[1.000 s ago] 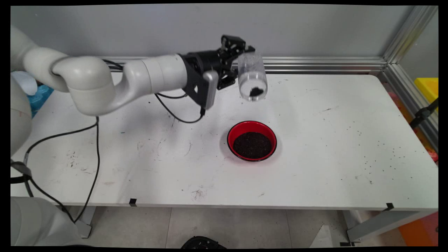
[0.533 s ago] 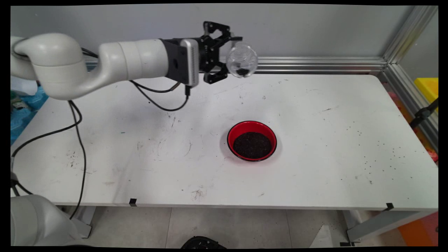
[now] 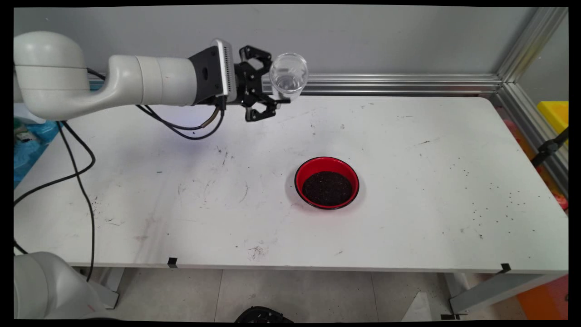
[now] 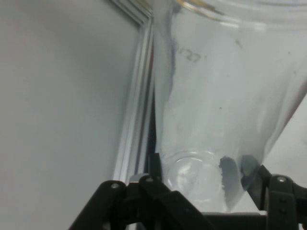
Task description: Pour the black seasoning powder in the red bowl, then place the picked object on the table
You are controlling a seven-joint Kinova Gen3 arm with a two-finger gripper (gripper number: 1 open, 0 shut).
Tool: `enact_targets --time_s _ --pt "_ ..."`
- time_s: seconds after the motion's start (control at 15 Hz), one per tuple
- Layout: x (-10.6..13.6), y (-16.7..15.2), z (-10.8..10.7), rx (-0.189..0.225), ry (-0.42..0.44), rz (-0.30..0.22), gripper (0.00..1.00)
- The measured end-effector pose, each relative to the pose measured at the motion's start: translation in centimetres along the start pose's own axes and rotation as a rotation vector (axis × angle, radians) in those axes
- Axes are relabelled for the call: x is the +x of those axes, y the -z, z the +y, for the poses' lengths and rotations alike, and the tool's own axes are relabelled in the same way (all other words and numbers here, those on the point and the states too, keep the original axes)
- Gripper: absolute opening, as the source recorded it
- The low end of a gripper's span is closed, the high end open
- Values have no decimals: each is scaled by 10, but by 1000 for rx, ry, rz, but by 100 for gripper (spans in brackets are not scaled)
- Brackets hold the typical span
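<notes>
My gripper (image 3: 275,92) is shut on a clear plastic cup (image 3: 288,76), held in the air over the table's back edge with its mouth turned up and toward the main camera. In the hand view the cup (image 4: 225,96) fills most of the picture, with one finger on each side of its lower part, and the cup has a few dark smears of grain near its base. A red bowl (image 3: 300,175) filled with dark grains stands on the white table (image 3: 181,204), well in front of and to the right of the cup.
An aluminium rail (image 3: 408,84) runs along the wall behind the table. Loose dark grains (image 3: 490,200) are scattered on the table's right part. Black cables (image 3: 86,181) hang from the arm over the left side. A yellow box (image 3: 554,113) sits beyond the right edge.
The arm has swung left and back, away from the bowl. The cup has turned from mouth-down to mouth-up, and the clump of grains seen in it earlier no longer shows in the main view.
</notes>
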Motion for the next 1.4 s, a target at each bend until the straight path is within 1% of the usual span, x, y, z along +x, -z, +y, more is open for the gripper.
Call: enact_targets --time_s 0.07,0.13,0.33,0.4,0.47,0.67,0.87,1.0,1.13,1.27,1.4 --pt "-5 2 0 -20 54 -12 0" --pt "-7 2 0 -30 80 -18 0" --pt "-16 7 -2 -70 196 -50 0" --pt "-18 9 -3 -78 218 -57 0" --pt "-22 13 -3 -101 268 -76 0" --pt "-28 19 -2 -154 358 -116 0" --pt "-36 23 2 -190 457 -144 0" --pt "-44 20 7 -207 525 -168 0" --pt "-53 14 10 -211 585 -181 0" --pt "-62 5 11 -214 634 -188 0" --pt "-70 -7 9 -216 664 -186 0"
